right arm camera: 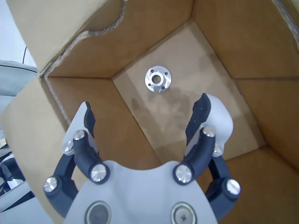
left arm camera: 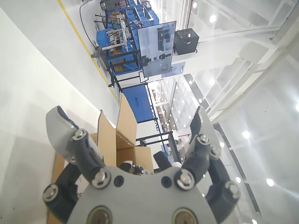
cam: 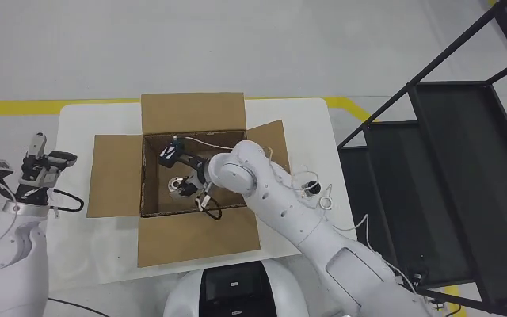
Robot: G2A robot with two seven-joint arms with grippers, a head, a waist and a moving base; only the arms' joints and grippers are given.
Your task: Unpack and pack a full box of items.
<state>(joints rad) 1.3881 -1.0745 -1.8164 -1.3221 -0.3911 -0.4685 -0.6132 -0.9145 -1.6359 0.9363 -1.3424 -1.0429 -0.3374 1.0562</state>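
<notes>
An open cardboard box [cam: 154, 170] stands in the middle of the white table [cam: 301, 127], all its flaps folded out. A round silver flange [right arm camera: 158, 78] with a centre hole lies alone on the box floor [right arm camera: 186, 108]; from above the flange [cam: 176, 186] sits in the box's left half. My right gripper [right arm camera: 144, 100] hangs open inside the box, above the flange and apart from it, with nothing between its fingers. In the top view the right gripper [cam: 172, 153] is in the box's left half. My left gripper [left arm camera: 129, 108] is open and empty, held off the table's left edge [cam: 36, 166].
Small dark and white parts with thin cables [cam: 313, 189] lie on the table to the right of the box. A black metal shelf rack stands close to the table's right side. The box [left arm camera: 123, 127] shows beyond the left gripper.
</notes>
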